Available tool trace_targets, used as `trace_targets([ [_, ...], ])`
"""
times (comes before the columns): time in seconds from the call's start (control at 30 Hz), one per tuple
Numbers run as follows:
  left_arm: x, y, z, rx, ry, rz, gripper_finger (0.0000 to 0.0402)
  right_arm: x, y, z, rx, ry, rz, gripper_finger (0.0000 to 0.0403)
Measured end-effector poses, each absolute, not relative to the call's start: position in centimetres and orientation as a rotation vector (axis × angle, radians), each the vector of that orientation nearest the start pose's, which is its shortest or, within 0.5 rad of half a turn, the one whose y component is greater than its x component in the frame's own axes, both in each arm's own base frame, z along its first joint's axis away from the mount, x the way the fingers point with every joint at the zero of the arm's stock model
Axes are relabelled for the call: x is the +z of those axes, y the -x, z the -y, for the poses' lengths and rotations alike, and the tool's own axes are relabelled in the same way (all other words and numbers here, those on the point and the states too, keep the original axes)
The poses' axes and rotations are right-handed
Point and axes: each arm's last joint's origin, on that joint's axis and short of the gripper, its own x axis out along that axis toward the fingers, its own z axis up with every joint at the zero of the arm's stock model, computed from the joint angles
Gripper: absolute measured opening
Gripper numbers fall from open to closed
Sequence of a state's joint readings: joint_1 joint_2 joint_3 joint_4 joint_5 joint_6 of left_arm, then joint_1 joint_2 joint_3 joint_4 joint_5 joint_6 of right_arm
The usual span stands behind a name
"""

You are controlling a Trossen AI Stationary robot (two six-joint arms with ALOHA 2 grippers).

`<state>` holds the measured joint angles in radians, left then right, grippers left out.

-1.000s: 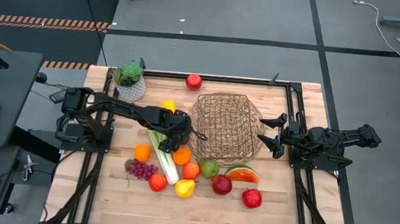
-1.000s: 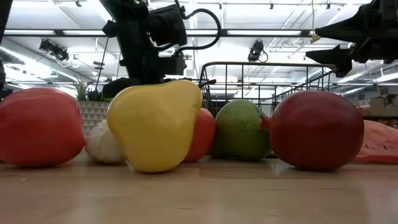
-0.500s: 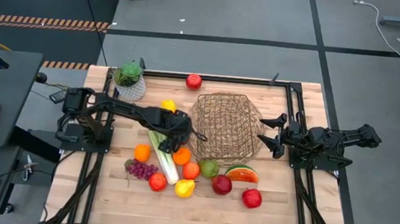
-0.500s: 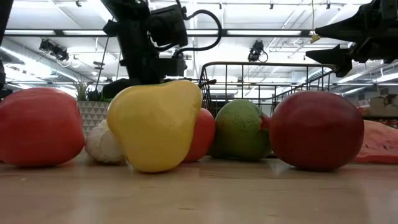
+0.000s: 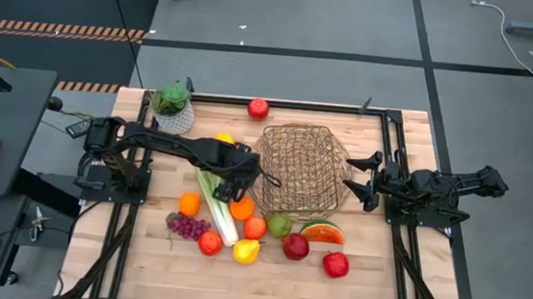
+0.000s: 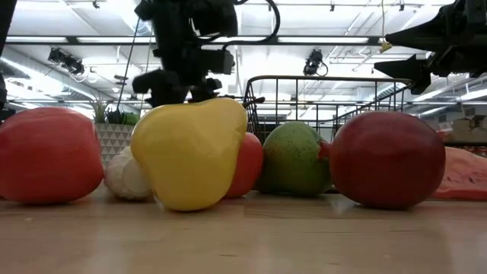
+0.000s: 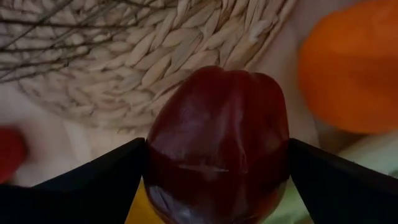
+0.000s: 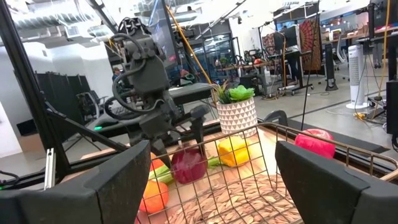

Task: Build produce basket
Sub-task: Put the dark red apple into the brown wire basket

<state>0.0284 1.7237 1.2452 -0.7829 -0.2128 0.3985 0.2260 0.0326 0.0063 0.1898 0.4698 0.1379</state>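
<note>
The rectangular wire basket (image 5: pixel 299 167) stands in the middle of the table. My left gripper (image 5: pixel 243 174) hovers at its left rim, shut on a dark red apple (image 7: pixel 217 143), which the right wrist view also shows (image 8: pixel 188 165). Other produce lies near the front: oranges (image 5: pixel 189 204), a leek (image 5: pixel 215 203), grapes (image 5: pixel 188 226), a green pear (image 5: pixel 279 224), a watermelon slice (image 5: pixel 322 233) and red apples (image 5: pixel 336 264). A yellow pepper (image 5: pixel 225 142) lies behind the left gripper. My right gripper (image 5: pixel 361 177) waits open at the basket's right side. My left gripper pinches the dark red apple by its two opposite sides (image 7: pixel 155 162) between the two fingers (image 7: pixel 93 180). The fingers come from above, slanting steeply down. The apple hangs between them (image 8: pixel 188 165), just left of the basket's rim and above the produce on the table.
A small potted plant (image 5: pixel 172 107) stands at the far left corner and a lone red apple (image 5: pixel 257 108) at the far edge. Black frame rails (image 5: pixel 392 151) run along the table's sides. Bare wood shows at the near edge (image 5: pixel 264 290).
My left gripper has risen with the dark red apple between its fingers, most of it in the last half second. The produce on the table, the basket and my right arm have kept still.
</note>
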Motion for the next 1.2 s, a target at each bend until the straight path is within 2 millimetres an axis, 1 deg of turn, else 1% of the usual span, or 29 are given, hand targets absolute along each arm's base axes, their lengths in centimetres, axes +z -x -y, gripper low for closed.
trace_targets([
  [0.2,24.7,-33.4,-1.8,0.037,-0.498,-1.359,0.0378,18.1,-9.5,-0.9,-0.233,-0.192,0.171,0.0348],
  [0.33,27.5,-33.6,-2.1,0.136,-0.540,-1.359,0.0378,18.1,-9.5,-0.9,-0.232,-0.192,0.171,0.0348],
  [0.43,29.4,-33.9,-2.4,0.224,-0.589,-1.322,0.0378,18.1,-9.5,-0.9,-0.232,-0.192,0.171,0.0348],
  [0.57,32.0,-34.4,-2.6,0.315,-0.623,-1.239,0.0378,18.1,-9.5,-0.9,-0.232,-0.192,0.171,0.0348],
  [0.73,34.5,-35.9,-2.6,0.389,-0.571,-1.015,0.0378,18.1,-9.5,-0.9,-0.232,-0.193,0.171,0.0348],
  [0.83,35.5,-36.9,-2.7,0.417,-0.554,-0.882,0.0378,18.1,-9.5,-0.9,-0.232,-0.192,0.170,0.0348],
  [0.93,36.1,-37.5,-2.8,0.425,-0.559,-0.797,0.0378,18.1,-9.5,-0.9,-0.233,-0.192,0.171,0.0348],
  [1.03,36.6,-38.0,-3.1,0.419,-0.528,-0.716,0.0378,18.1,-9.5,-0.9,-0.233,-0.193,0.171,0.0348],
  [1.2,37.3,-38.5,-4.0,0.370,-0.391,-0.591,0.0378,18.1,-9.5,-0.9,-0.232,-0.193,0.171,0.0348],
])
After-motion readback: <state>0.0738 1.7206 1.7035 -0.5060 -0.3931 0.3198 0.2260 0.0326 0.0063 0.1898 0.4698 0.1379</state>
